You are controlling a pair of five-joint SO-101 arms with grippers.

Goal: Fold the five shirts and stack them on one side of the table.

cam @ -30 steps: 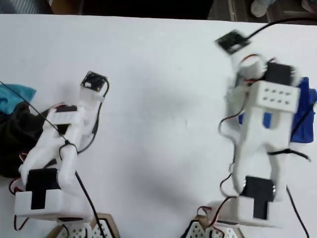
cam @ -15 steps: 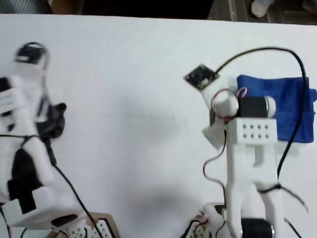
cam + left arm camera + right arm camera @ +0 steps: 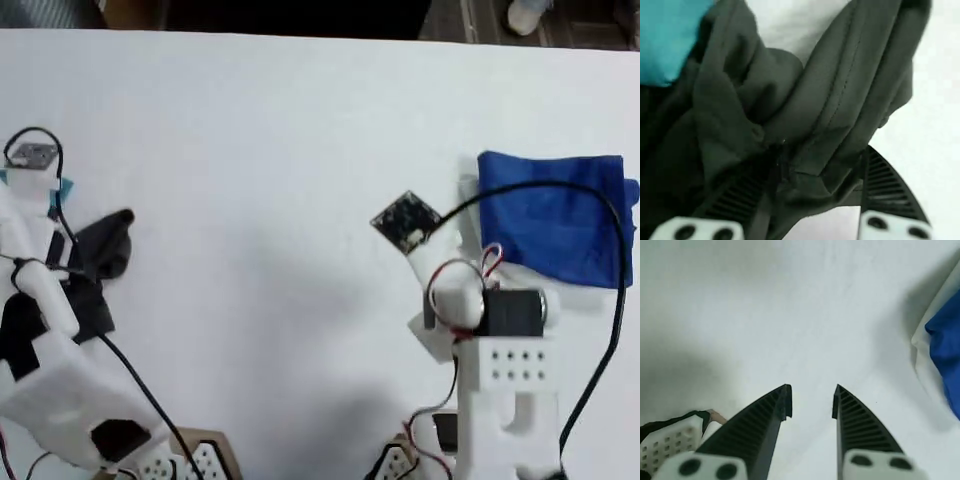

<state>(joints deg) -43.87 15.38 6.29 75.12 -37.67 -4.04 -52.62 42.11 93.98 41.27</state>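
Note:
A black shirt (image 3: 104, 247) lies crumpled at the table's left side, with a teal cloth (image 3: 64, 187) peeking out behind it. My left arm (image 3: 35, 270) is over this heap. In the left wrist view my left gripper (image 3: 820, 150) is open wide, with dark folds of the black shirt (image 3: 805, 95) bunched between its fingers and the teal cloth (image 3: 670, 35) beyond. A folded blue shirt (image 3: 555, 215) rests at the right, a pale cloth edge (image 3: 935, 305) under it. My right gripper (image 3: 812, 387) hovers open over bare table beside the blue shirt (image 3: 946, 340).
The white table (image 3: 270, 150) stretches wide between the two arms. My right arm (image 3: 490, 340) stands near the front edge, its black cable (image 3: 610, 300) looping over the blue shirt's corner. Boards with holes (image 3: 190, 460) sit at the front edge.
My left arm swung left and came down onto the black shirt. My right arm drew back from over the blue shirt toward the front edge, uncovering it.

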